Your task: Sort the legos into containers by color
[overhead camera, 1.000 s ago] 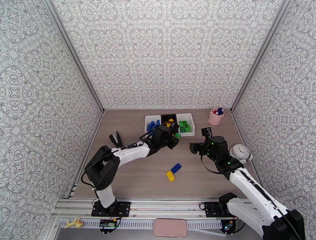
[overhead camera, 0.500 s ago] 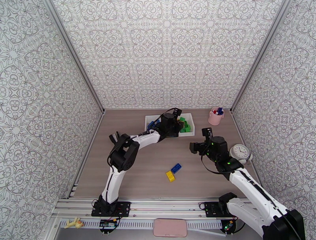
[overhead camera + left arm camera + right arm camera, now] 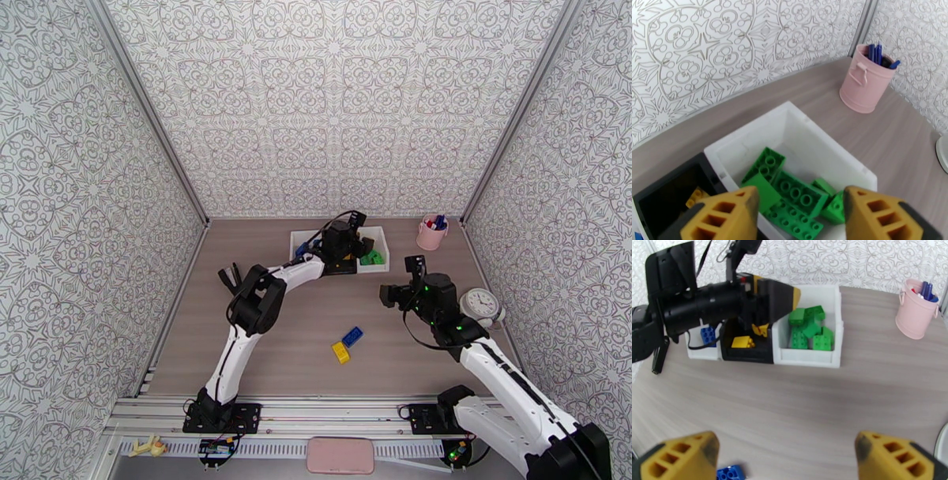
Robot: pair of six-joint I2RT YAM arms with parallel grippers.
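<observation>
The left gripper (image 3: 800, 203) is hanging open, empty, over green legos (image 3: 794, 193) in the far right bin (image 3: 805, 134). The right gripper (image 3: 786, 449) is gaping, empty. Pulling back low might be bumping the bin.

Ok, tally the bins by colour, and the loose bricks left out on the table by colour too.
white bins: 2
black bin: 1
loose blue brick: 1
loose yellow brick: 1
Total: 5
</observation>
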